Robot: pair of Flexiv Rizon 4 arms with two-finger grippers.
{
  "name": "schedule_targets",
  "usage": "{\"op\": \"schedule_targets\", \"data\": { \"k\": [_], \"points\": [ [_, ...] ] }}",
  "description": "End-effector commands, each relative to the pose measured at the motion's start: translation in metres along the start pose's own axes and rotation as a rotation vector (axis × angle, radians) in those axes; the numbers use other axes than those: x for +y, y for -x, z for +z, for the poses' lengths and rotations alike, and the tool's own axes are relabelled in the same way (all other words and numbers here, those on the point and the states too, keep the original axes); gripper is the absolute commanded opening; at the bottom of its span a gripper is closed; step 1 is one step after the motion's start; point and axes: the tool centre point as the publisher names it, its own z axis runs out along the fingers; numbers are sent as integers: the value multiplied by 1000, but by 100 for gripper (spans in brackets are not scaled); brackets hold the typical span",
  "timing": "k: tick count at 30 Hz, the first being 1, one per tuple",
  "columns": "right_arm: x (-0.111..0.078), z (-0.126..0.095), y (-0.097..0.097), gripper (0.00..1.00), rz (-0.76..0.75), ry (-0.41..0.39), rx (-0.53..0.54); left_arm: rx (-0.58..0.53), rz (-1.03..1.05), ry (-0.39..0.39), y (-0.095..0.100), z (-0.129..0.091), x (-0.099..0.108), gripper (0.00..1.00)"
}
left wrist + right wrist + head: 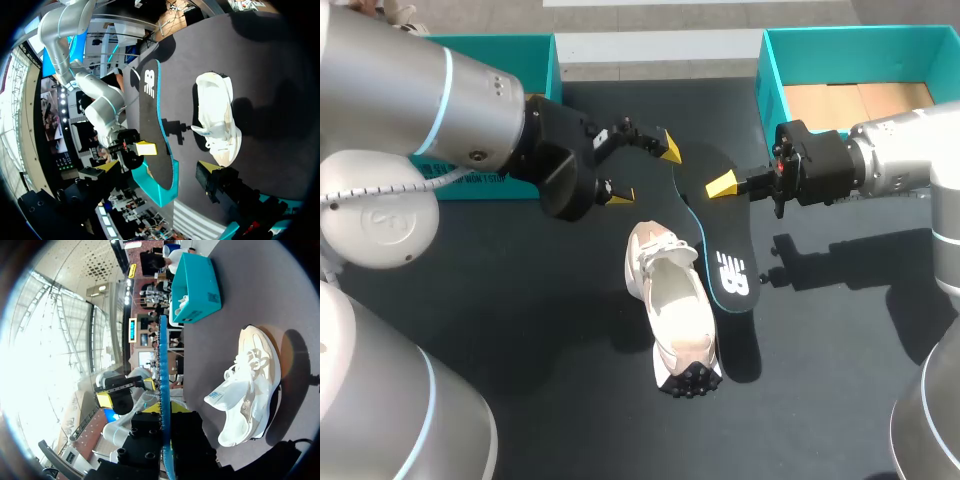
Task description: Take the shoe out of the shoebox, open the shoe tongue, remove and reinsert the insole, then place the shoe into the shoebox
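Note:
The white shoe [672, 312] lies on the dark table [520, 330], opening up, nothing in contact with it. Above and beside it hangs the black insole [725, 250] with its teal rim, and my right gripper [725, 185] is shut on one end. My left gripper [647, 172] stands open just left of that end, not touching it. In the left wrist view the insole [152, 115] stretches ahead of the left gripper [150, 170], the shoe [217, 117] beside it. The right wrist view shows the insole [163, 385] edge-on in the right gripper [165, 415], the shoe [250, 385] lower down.
The open teal shoebox [770, 70] with a cardboard floor stands at the back right. A second teal box [520, 50] stands at the back left behind my left arm, also seen as a teal box [195, 287] in the right wrist view.

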Motion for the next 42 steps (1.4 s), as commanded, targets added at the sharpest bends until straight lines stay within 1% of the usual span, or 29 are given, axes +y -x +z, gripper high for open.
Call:
{"op": "schedule_targets", "data": {
  "k": [1,18,19,20,21,26,30,31,32,33,34,35,36,38,40,42],
  "points": [
    [-2,1,0,0,3,5,-2,-409,11,-7,-3,3,0,100],
    [-6,0,0,0,4,22,-6,-409,11,-7,-3,3,0,100],
    [-6,0,0,0,4,22,-6,-476,-22,-7,-4,6,-1,100],
    [-6,0,0,0,3,22,-7,-470,-25,-6,-8,9,-3,100],
    [-5,0,0,0,6,23,-13,-516,13,-1,-12,12,-4,100],
    [-5,0,0,0,2,45,-12,-520,-37,-1,-25,21,-6,100],
    [-7,3,-3,0,0,63,0,-547,-63,40,-33,29,-2,100],
    [-7,3,-3,0,2,67,2,-549,-66,36,-34,30,-1,100],
    [-7,5,-3,0,2,68,4,-567,-66,44,-35,32,0,91],
    [-7,6,-3,0,-1,68,7,-570,-67,44,-36,34,0,80],
    [-7,7,-3,0,0,69,8,-587,-77,46,-36,36,0,76],
    [-7,8,-3,0,0,68,10,-593,-78,49,-35,37,1,74],
    [-7,10,-3,0,-1,67,12,-594,-79,50,-34,38,1,69],
    [-7,12,-4,0,-3,65,16,-616,-95,58,-32,41,4,63],
    [-7,13,-3,0,-3,64,19,-634,-113,62,-30,43,7,69],
    [-9,14,-3,0,-2,65,22,-639,-133,52,-28,44,8,69]
  ]
}}
